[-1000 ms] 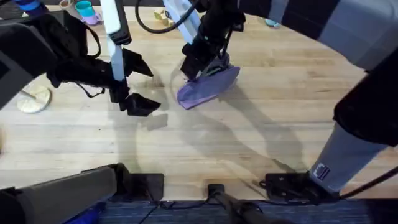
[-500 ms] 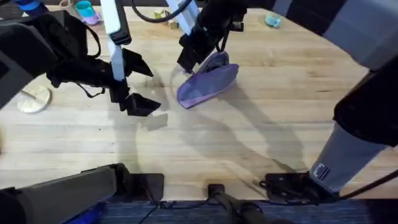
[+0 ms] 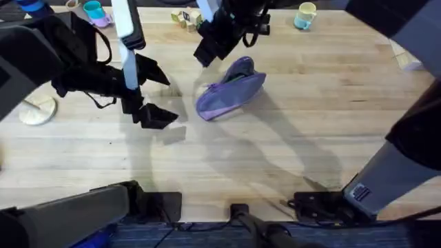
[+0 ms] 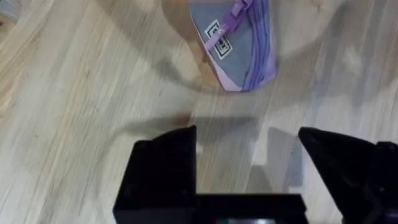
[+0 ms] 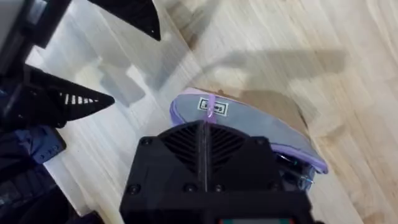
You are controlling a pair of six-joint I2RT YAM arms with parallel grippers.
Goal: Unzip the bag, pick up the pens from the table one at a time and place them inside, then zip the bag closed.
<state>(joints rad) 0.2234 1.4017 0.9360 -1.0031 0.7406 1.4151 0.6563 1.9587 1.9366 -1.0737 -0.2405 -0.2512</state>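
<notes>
Right claw has lifted off the bag; left claw spread.

Bare table flanks the bag; right claw overhangs it

A robot lab bench set up for handling trials.

Two black robot arms are bolted at the near edge of a pale plank desk, with cables trailing from their bases. Small props stand along the far edge: a teal cup, a pale green mug and wooden blocks.
</notes>
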